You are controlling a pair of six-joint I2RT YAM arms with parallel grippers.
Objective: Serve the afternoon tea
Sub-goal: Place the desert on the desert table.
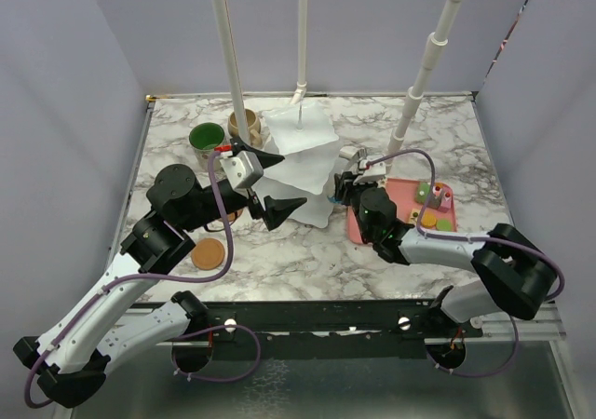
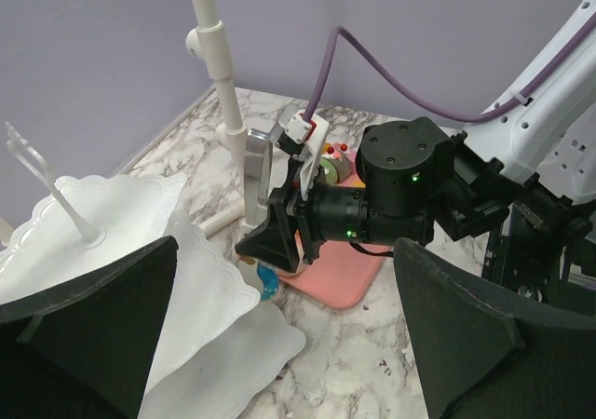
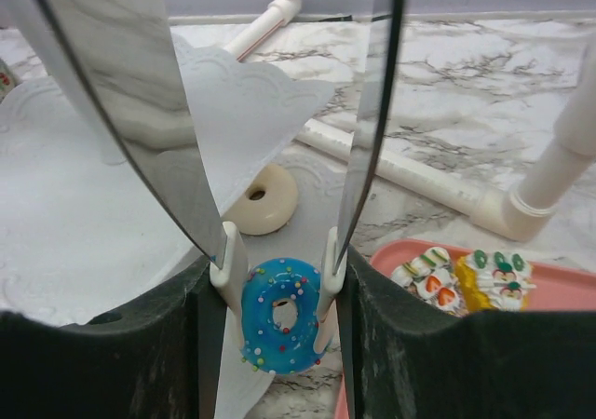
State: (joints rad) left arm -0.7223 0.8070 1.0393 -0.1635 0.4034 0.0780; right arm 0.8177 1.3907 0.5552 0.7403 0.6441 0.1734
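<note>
We see the right gripper point(image 3: 279, 279) pinching a blue doughnut point(image 3: 279, 324) at the tiered stand's point(image 3: 84, 186) lowest plate. The left gripper point(image 2: 279, 331) is spread wide, holding nothing, just beside that stand.

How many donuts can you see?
2. A blue donut is pinched in the right tool. A cream donut lies just behind it on a lower plate of the white stand. More may be hidden under the plates.

One tiered stand point(image 1: 303, 154), one pink tray point(image 1: 402, 194), two mugs point(image 1: 207, 140) point(image 1: 250, 128), one blue doughnut point(image 3: 279, 315), one cream doughnut point(image 3: 264, 200).
</note>
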